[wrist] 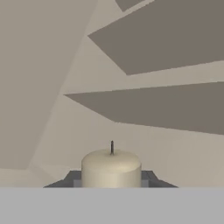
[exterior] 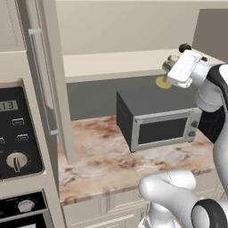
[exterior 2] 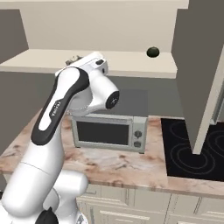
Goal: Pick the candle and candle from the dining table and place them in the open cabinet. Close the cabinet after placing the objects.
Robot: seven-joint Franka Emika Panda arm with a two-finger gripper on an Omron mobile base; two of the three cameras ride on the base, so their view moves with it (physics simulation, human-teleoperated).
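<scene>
My gripper [wrist: 111, 182] is shut on the short cream candle [wrist: 111, 167], which stands upright between the dark fingertips [wrist: 73, 178] with its wick up. The arm is raised, and the gripper [exterior: 168, 64] [exterior 2: 71, 60] is level with the cream shelf [exterior: 111, 64] [exterior 2: 122, 61] of the cabinet, at its front edge. A flat yellow disc [exterior: 163, 82] shows just under the hand. The cabinet's doors [exterior: 44, 80] [exterior 2: 201, 74] stand open on either side. The dining table is out of view.
A grey toaster oven [exterior: 158, 122] [exterior 2: 109, 131] sits on the marbled counter [exterior: 98, 164] below the shelf. A small dark ball [exterior 2: 152, 52] lies on the shelf to the right of the hand. A black cooktop [exterior 2: 192, 148] is at the right and an oven panel [exterior: 15, 133] at the left.
</scene>
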